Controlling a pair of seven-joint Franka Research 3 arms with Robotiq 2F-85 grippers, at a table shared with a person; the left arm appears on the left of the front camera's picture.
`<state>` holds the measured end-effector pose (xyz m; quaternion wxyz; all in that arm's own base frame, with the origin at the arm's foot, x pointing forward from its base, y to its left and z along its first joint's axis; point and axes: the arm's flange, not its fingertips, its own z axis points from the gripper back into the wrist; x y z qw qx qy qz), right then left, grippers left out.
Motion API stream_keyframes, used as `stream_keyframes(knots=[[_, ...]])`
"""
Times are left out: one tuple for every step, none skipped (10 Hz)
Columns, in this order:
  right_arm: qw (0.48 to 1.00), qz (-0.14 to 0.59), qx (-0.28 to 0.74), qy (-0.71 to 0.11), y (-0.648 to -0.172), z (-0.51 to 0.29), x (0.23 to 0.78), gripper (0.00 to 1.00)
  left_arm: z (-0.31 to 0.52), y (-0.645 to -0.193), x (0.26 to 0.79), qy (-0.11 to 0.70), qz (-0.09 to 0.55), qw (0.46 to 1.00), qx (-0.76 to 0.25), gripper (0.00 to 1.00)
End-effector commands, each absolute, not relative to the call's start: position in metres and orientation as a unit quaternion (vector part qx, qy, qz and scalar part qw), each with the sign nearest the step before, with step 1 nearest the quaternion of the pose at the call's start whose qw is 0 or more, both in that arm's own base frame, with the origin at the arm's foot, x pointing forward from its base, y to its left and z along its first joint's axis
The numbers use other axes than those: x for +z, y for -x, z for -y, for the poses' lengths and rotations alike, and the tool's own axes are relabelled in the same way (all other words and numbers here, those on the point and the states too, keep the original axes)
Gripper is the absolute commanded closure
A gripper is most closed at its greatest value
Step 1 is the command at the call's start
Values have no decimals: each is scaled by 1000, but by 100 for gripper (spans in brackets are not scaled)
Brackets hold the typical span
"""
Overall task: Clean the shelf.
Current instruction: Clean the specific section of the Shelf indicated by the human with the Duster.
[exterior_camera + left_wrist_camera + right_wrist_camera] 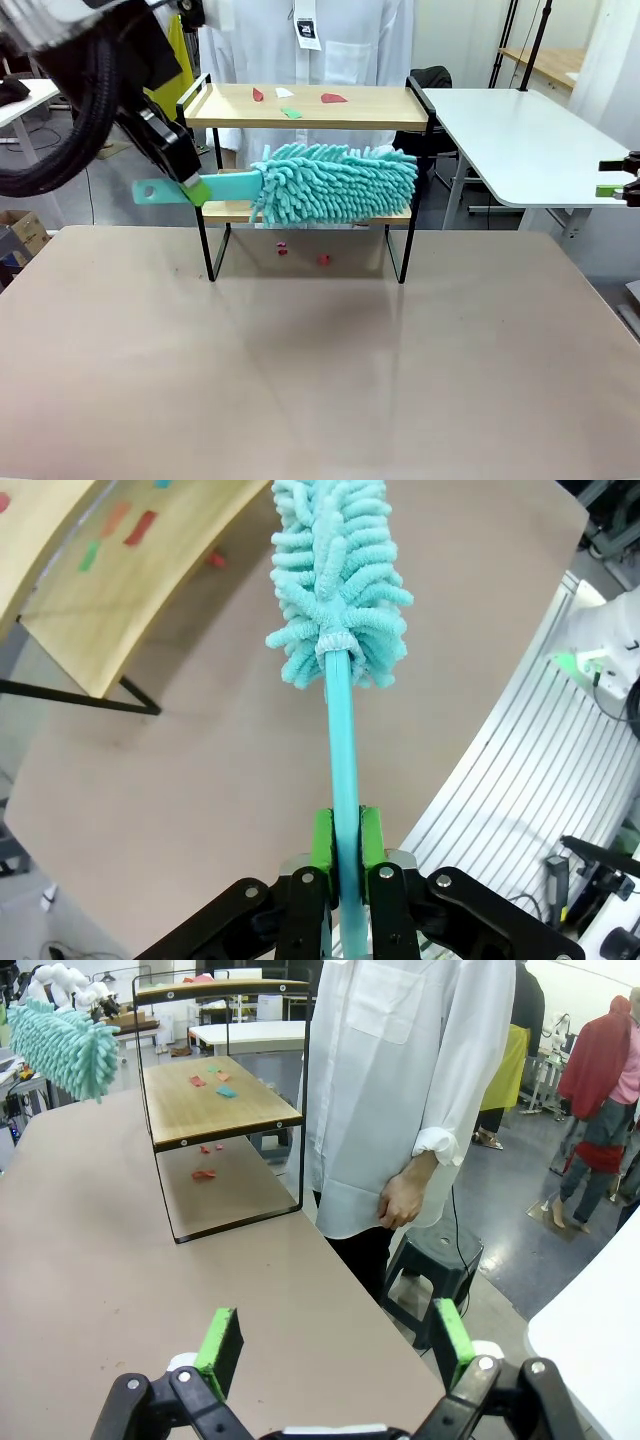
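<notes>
The left gripper [345,835] is clenched on the flat handle of a fluffy turquoise chenille duster [335,180], whose head reaches past the jaws' tips across the front of the two-tier light wooden shelf in a thin black frame [380,108]. Above the jaws, small red, green and white scraps [333,98] lie on the top board; more lie on the lower board, and red bits [323,260] on the table beneath. The right gripper [337,1345] stands released and empty, the shelf far ahead of its jaws. Most of the sweeping looks left to do
</notes>
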<state>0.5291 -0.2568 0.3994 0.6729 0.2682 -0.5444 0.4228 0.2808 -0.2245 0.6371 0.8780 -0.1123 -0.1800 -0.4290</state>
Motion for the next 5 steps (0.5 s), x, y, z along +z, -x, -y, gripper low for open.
stream_keyframes(knots=[[682, 540, 417, -265, -530, 252, 406, 0, 216, -276, 643, 108, 186, 877, -430, 87], [682, 540, 417, -265, -530, 252, 406, 0, 225, -281, 637, 112, 180, 878, -429, 87], [682, 540, 417, -265, -530, 252, 406, 0, 250, -283, 631, 112, 184, 884, -415, 87], [682, 540, 417, -265, -530, 252, 406, 0, 270, -281, 625, 127, 187, 886, -405, 87], [682, 540, 417, -265, -530, 252, 406, 0, 283, -280, 617, 121, 195, 897, -377, 87]])
